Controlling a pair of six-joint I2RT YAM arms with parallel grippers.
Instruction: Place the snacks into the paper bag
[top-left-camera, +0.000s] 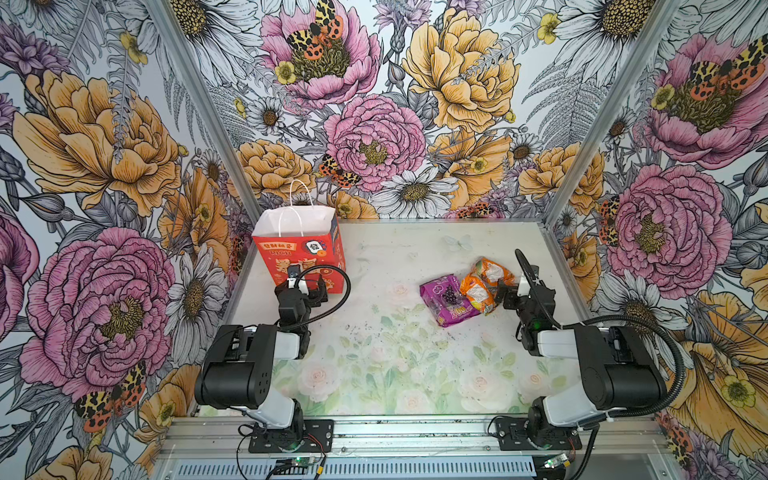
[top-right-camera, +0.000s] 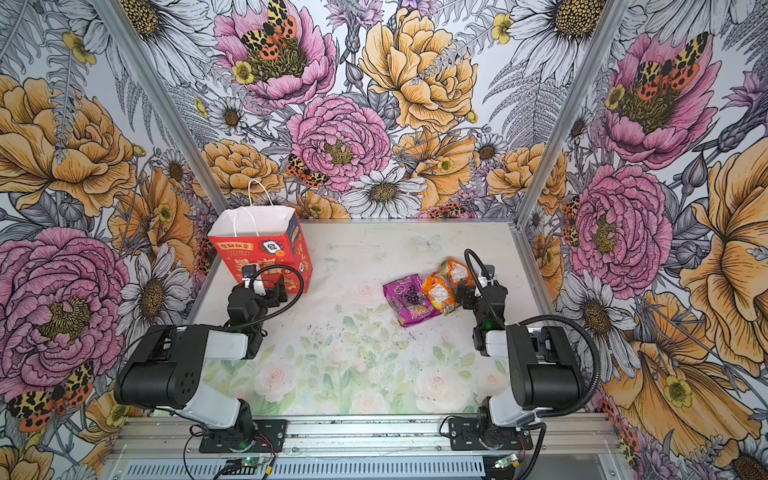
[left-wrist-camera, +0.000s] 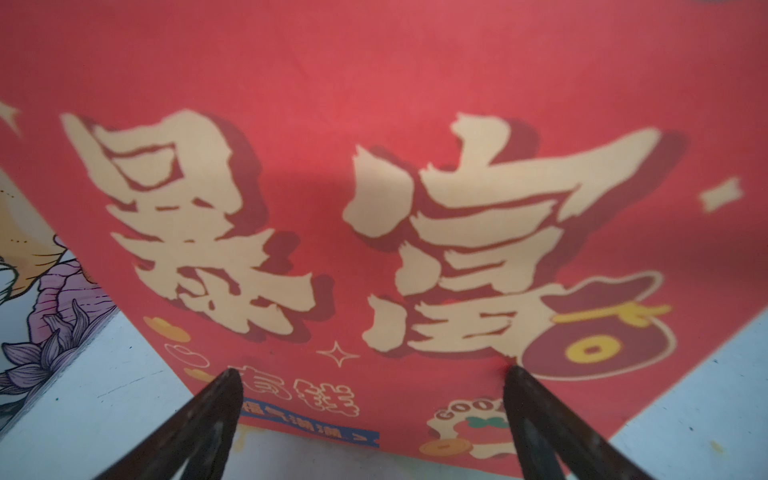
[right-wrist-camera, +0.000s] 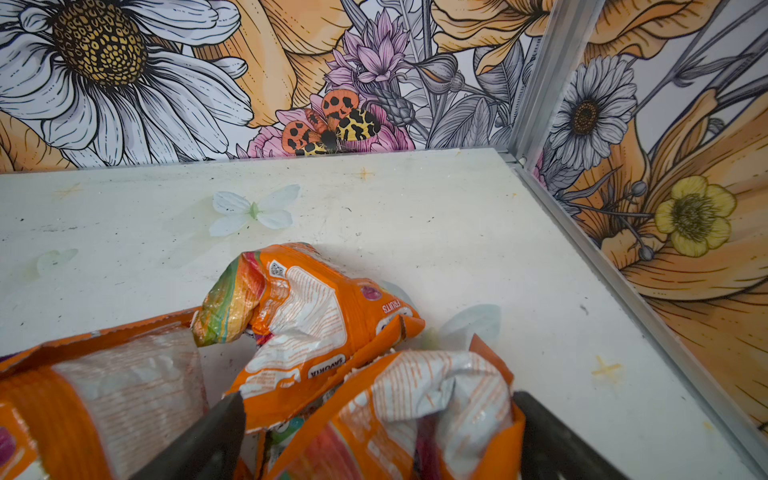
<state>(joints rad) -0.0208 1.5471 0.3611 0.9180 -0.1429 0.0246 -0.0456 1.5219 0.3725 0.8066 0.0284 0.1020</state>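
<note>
Right pincer (right-wrist-camera: 376, 403) spread wide, straddling the nearest orange packet (right-wrist-camera: 436, 399); nothing gripped. The orange packets (top-left-camera: 484, 282) and purple packet (top-left-camera: 446, 297) lie bunched on the worktop (top-left-camera: 395, 353), well apart from the paper bag (top-left-camera: 297, 253), upright at the far left. Left pincer (left-wrist-camera: 372, 372) also released, close to the bag's front; contact unclear. My judgement: I lower over one packet only, close on its crinkled middle, lift clear before crossing
</note>
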